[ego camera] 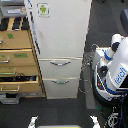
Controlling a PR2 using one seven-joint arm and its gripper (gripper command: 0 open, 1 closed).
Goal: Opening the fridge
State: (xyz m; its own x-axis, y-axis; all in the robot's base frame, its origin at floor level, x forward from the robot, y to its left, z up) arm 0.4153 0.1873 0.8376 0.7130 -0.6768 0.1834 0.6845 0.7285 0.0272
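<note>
fridge (pixel 59 40): upright, door shut, long axis vertical | robot (pixel 116 67): base at exterior view's right of it | end effector: partly visible, state unknown

White fridge (pixel 59 35), green sticker (pixel 43 8), silver handles (pixel 60 63); tan cabinet (pixel 17 57); white-blue robot (pixel 116 67)

Dark floor (pixel 60 110) before the fridge (pixel 60 35) lies open; a wooden cabinet (pixel 17 62) flanks its left in the exterior view. The jaws are partly visible.
</note>
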